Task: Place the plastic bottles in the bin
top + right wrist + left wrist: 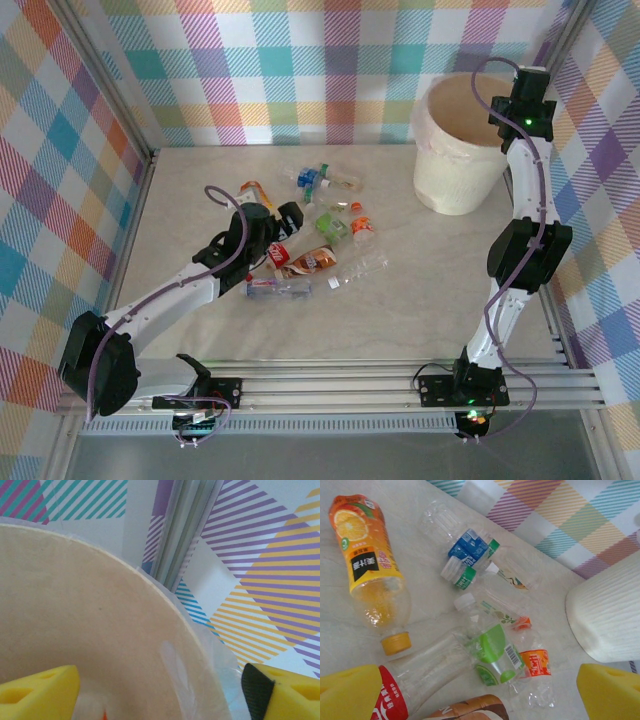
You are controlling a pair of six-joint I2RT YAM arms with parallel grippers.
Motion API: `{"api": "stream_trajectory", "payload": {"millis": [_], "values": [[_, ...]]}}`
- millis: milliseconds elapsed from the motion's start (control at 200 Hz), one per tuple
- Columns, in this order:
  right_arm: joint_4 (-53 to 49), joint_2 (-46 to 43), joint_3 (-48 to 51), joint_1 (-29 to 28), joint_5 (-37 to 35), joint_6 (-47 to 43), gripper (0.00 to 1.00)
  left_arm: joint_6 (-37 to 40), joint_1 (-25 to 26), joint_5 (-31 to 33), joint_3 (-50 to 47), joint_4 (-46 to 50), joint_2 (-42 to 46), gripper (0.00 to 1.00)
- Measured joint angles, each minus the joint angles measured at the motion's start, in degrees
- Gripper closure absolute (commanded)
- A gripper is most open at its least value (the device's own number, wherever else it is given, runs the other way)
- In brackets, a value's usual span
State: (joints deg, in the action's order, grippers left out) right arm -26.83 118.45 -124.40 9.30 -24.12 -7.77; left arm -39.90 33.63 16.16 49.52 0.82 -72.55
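The right gripper (160, 695) is hovering over the right rim of the bin (455, 180), fingers standing apart and clamping nothing. A clear, orange-flecked shape is showing beside its left finger, too cut off to identify. The left gripper (480, 695) is hanging spread wide above the plastic bottles (320, 240), with a red-labelled bottle (420, 680) lying between its fingers. The heap is sitting mid-table (200, 320), well apart from the bin.

Bottles (327, 226) left of bin (455, 188)
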Motion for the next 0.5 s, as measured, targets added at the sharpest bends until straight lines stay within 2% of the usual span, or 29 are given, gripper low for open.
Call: {"api": "stream_trajectory", "payload": {"millis": [215,500], "values": [[-1.53,-2.10,1.36,-0.48,4.46,1.11,0.00,-2.32,0.00,2.86,-0.02,2.14,0.00,0.00],[-2.89,-9.94,4.92,-2.73,13.07,4.42,0.00,-6.67,-0.17,7.34,-0.22,6.82,0.20,0.00]]}}
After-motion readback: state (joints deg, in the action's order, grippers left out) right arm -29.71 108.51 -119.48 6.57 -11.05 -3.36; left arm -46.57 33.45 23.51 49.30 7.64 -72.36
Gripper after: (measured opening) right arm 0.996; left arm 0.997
